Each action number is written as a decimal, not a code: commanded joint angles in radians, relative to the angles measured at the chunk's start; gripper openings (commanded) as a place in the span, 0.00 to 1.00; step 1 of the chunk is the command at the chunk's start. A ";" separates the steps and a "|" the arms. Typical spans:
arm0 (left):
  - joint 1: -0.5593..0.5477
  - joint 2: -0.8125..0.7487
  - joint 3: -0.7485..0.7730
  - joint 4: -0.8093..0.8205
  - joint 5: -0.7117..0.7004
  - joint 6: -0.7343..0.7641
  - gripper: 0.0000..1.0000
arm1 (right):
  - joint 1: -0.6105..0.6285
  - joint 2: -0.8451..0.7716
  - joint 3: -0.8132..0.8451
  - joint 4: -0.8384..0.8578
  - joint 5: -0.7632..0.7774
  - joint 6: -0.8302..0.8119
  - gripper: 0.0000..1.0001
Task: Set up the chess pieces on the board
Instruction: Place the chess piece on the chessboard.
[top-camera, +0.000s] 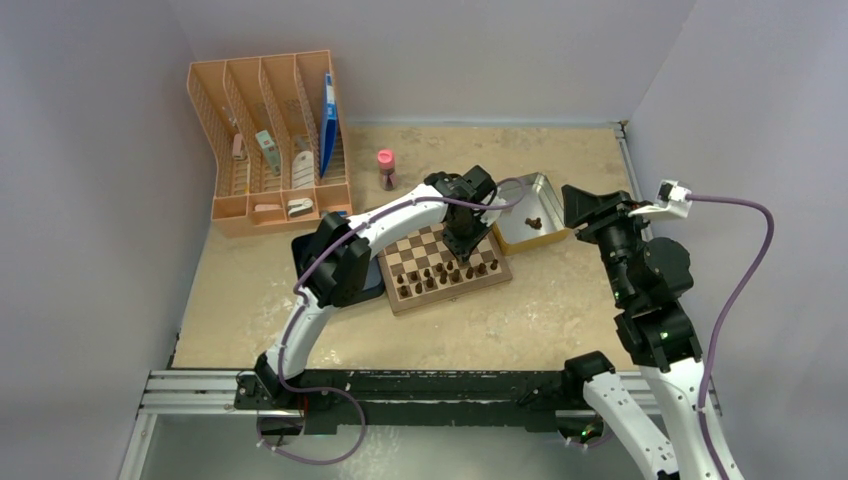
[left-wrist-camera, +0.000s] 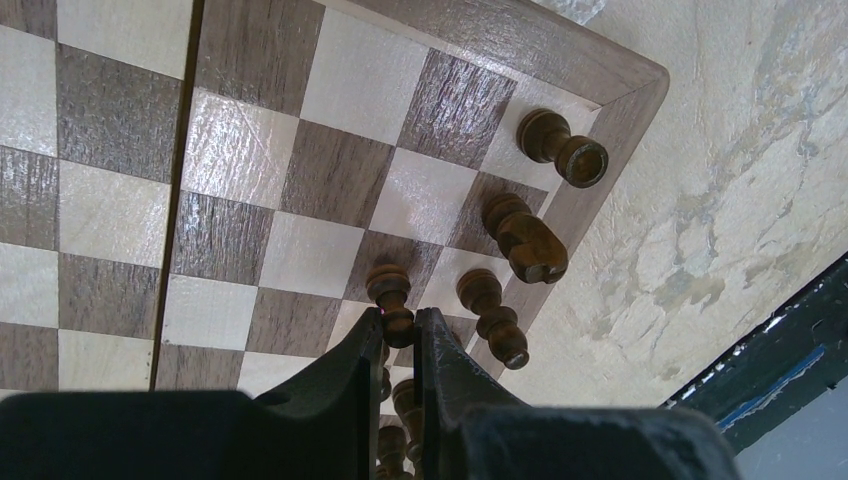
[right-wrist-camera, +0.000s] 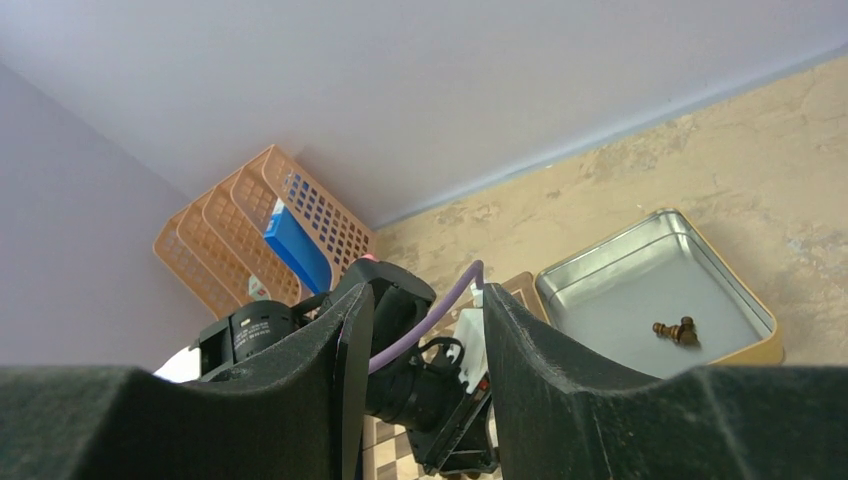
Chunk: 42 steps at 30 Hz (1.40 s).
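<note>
Reaching from lower left to the board (top-camera: 418, 246) at mid-frame, left end effector (left-wrist-camera: 400, 320) pointing down, clenched on a dark chess piece (left-wrist-camera: 389, 286) near the board's right edge. At right of frame, lifted high off the surface (top-camera: 250, 290), right end effector (right-wrist-camera: 425, 300) partly open, gripping nothing.

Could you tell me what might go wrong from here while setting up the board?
The left fingers pinch a dark piece with standing neighbours close by; opening or lifting away could topple them. They stand near the board corner, so a knocked piece might roll onto the table. The two remaining pieces lie in the tin, likely an awkward pick for the open right fingers.
</note>
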 joint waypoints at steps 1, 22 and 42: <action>0.002 0.007 0.048 -0.012 0.015 0.023 0.11 | 0.000 -0.011 0.035 0.044 0.023 -0.020 0.47; -0.002 0.021 0.056 -0.031 0.017 0.020 0.15 | 0.001 -0.013 0.027 0.048 0.020 -0.019 0.48; -0.006 -0.006 0.050 0.018 0.037 0.021 0.27 | 0.001 -0.012 0.011 0.065 0.009 -0.023 0.48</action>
